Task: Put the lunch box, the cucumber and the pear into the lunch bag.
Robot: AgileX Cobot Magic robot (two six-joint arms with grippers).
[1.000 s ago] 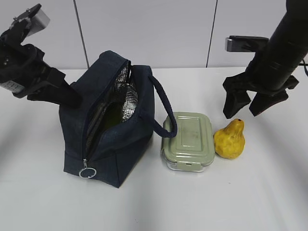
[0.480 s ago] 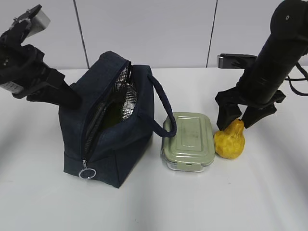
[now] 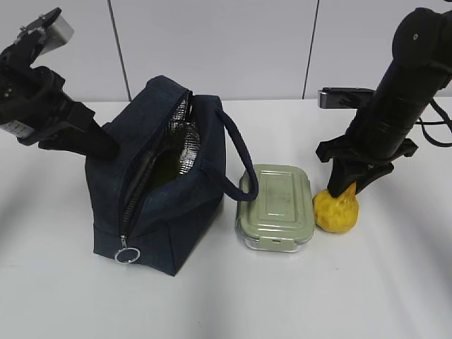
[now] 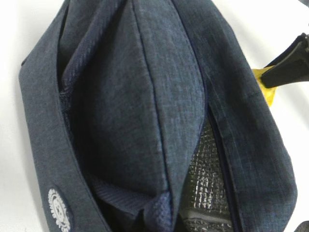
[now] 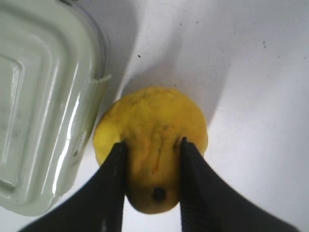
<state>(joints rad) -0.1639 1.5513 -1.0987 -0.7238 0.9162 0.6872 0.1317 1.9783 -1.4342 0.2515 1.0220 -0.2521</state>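
Yellow pear (image 5: 150, 142) is straddled at its upright neck by the right pincer (image 5: 152, 166), fingers narrowly parted, contact made, grip unconfirmed.

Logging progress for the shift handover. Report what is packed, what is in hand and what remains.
Looks done: something green, likely the cucumber, lies inside the open lunch bag.
In hand: the right tool has its fingers on both sides of the pear's neck; the pear sits on the table.
Left: the pear and the lunch box, which sits beside the bag. The left tool is at the bag's edge.
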